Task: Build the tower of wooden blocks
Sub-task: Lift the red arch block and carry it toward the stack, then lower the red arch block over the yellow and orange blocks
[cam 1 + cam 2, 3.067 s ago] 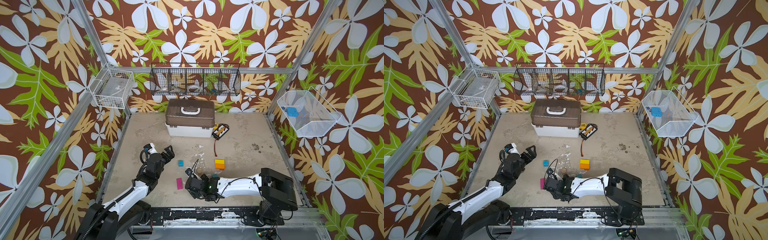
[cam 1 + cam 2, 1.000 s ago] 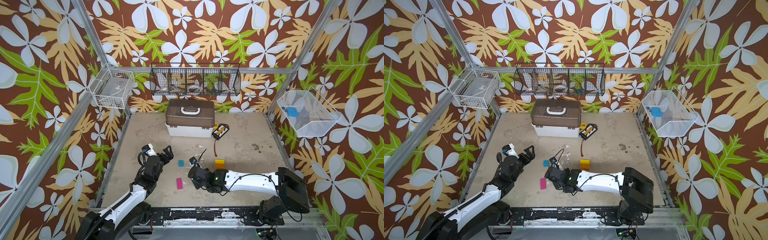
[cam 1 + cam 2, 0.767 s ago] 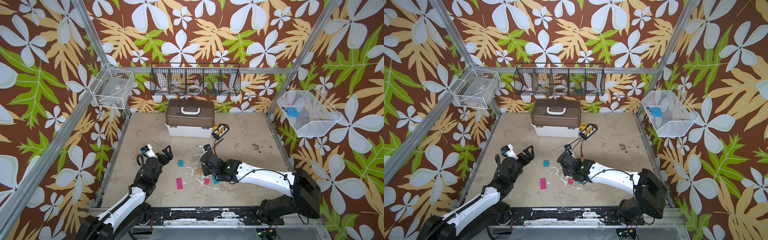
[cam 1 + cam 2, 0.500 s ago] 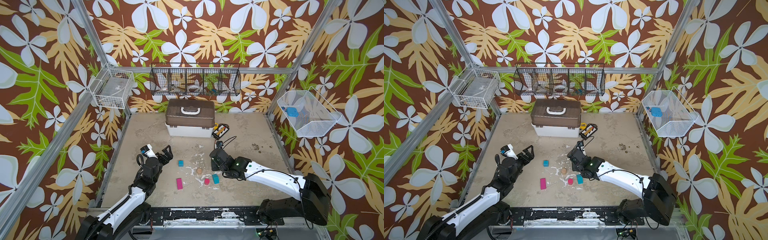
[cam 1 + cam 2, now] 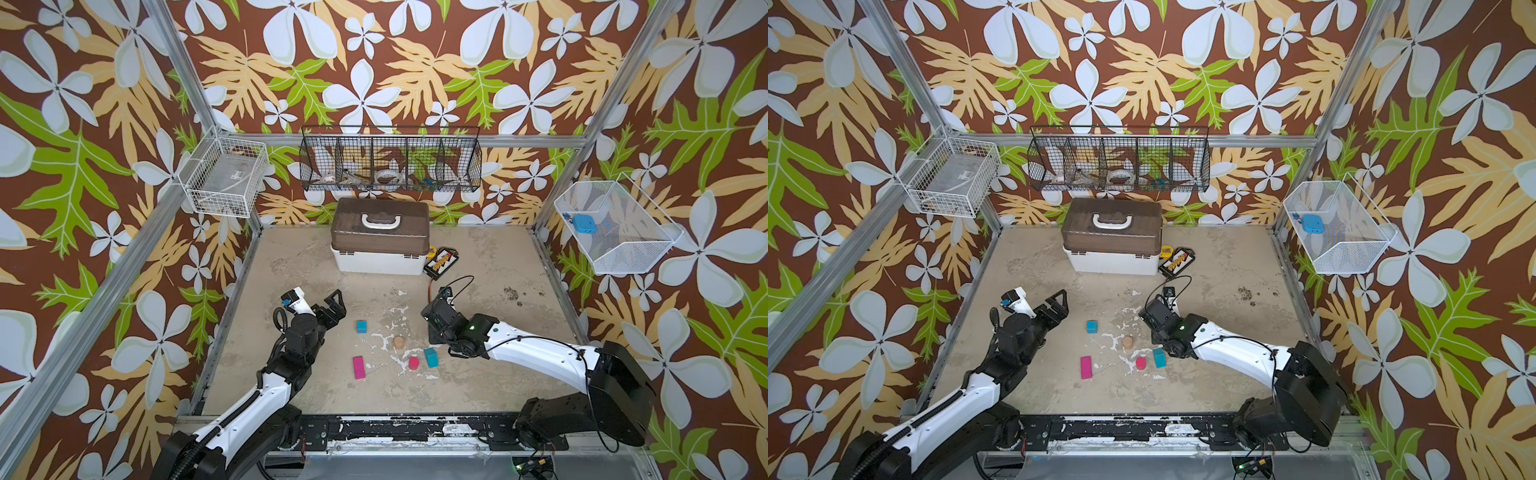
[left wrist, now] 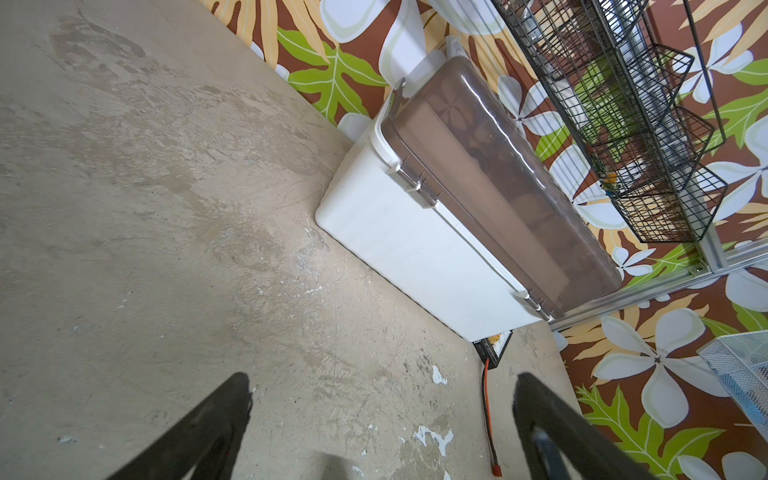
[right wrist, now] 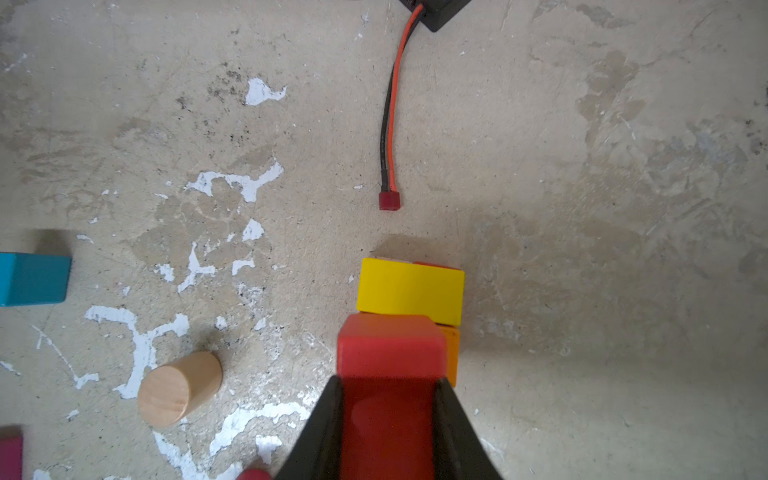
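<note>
My right gripper [image 7: 389,380] is shut on a red block [image 7: 390,347], seen in the right wrist view. The block sits over the near edge of the tower, a yellow block [image 7: 409,291] on an orange one [image 7: 451,353]. In both top views the right gripper [image 5: 435,328] hides that stack. Loose on the floor lie a tan cylinder [image 5: 399,341], a teal cube [image 5: 361,326], a teal block [image 5: 431,357], a pink-red cylinder [image 5: 414,363] and a magenta bar [image 5: 359,367]. My left gripper [image 5: 336,309] [image 6: 382,386] hangs open and empty to the left of the teal cube.
A white box with a brown lid [image 5: 380,245] stands at the back. Beside it lies a black and yellow pack [image 5: 442,262], and its red and black wire [image 7: 390,124] ends just beyond the stack. Wire baskets [image 5: 390,160] hang on the walls.
My right gripper has carried the red block from the front middle, back and to the right, to the yellow and orange stack. The left arm has hardly moved.
</note>
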### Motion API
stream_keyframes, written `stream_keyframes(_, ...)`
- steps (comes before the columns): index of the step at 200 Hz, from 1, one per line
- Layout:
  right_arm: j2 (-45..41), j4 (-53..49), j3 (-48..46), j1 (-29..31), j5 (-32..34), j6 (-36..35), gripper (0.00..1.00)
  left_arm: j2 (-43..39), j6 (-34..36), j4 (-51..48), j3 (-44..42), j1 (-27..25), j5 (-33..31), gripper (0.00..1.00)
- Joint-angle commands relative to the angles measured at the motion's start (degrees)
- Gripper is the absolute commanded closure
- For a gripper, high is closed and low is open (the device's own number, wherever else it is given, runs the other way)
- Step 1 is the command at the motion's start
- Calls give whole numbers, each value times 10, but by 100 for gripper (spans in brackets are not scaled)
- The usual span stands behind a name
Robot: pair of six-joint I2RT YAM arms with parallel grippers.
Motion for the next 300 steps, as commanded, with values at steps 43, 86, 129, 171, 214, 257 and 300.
stream_keyframes(43, 37, 21, -6, -27, -19, -22, 90, 3, 0, 5, 4, 1, 3, 0)
stream_keyframes(86, 45, 17, 5, -30, -12, -28, 89, 10, -3, 7, 5, 1, 6, 0)
stream_keyframes(129, 61, 20, 13, -43, -24, -29, 89, 10, -2, 6, 6, 1, 5, 0)
stream_keyframes(171, 67, 23, 13, -51, -28, -29, 89, 10, -4, 8, 6, 0, 7, 0)
stream_keyframes(214, 66, 26, 13, -53, -32, -26, 89, 13, -4, 7, 6, 1, 8, 0)
stream_keyframes(257, 68, 28, 13, -59, -39, -22, 89, 13, -4, 7, 6, 1, 9, 0)
stream_keyframes(300, 68, 41, 8, -66, -55, -16, 89, 13, -4, 7, 6, 1, 10, 0)
